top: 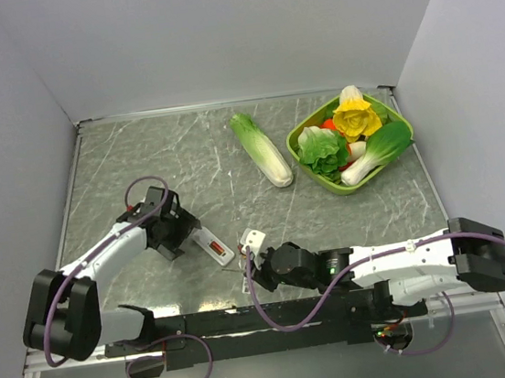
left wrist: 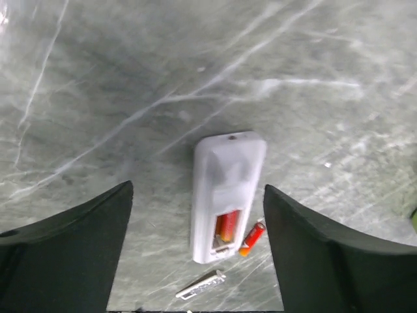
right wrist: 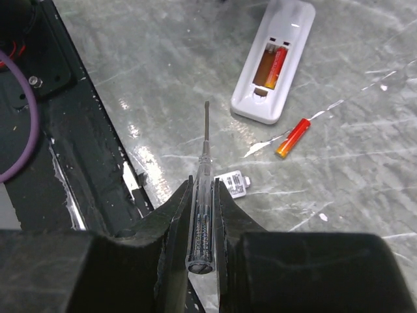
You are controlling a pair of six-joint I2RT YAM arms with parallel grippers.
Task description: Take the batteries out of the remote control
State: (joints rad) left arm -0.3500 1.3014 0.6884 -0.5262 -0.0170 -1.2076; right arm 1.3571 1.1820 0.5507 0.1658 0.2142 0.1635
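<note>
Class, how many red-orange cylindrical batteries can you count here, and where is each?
2. One red-orange cylindrical battery sits in the open recess of the slim white plastic remote control; the second battery lies loose on the grey marbled table beside the remote's end. No others show.

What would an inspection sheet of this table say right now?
Surface: grey marbled table; no spills seen.
Job's things: white remote control lying open; one battery in its recess, loose battery beside it.
Clutter: cabbage; green bowl of vegetables; small white tag.
Grippers: left gripper open, a finger either side of the remote, not touching; right gripper shut on a screwdriver.
Cables: purple cables looped along both arms.
Surroundings: plain grey walls.
</note>
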